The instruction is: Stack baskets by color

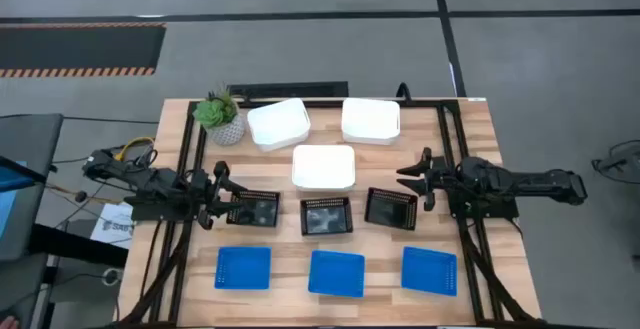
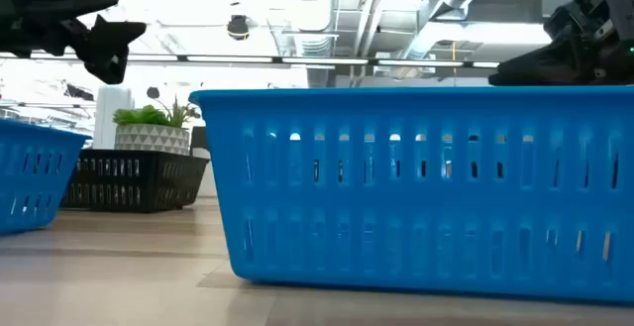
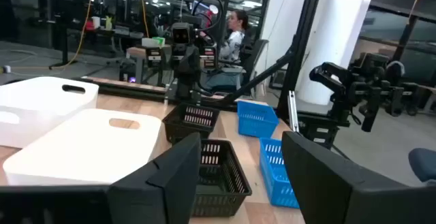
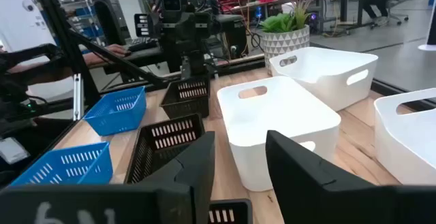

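On the bench [image 1: 180, 129], nearest the front edge at 6 o'clock, 3 blue baskets [image 1: 336, 273] lie in a row, each apart from the next. Behind them 3 black baskets [image 1: 326, 216] form a second row, and farthest off, toward 12 o'clock, sit 3 white baskets [image 1: 324, 166], none stacked yet, with a plant [image 1: 219, 117] at 11 o'clock.

The left gripper [image 1: 222, 202] hovers at 9 o'clock, jaws released, right beside the left black basket [image 1: 254, 208]. The right gripper [image 1: 418, 180] hovers at 3 o'clock, jaws parted and holding nothing, just beside the right black basket [image 1: 391, 208].

A good start, in my judgement, is the black row: pinch 1 long wall of an outer basket, lift it clear, then lower it level and square over the middle one so it nests without catching the mesh.
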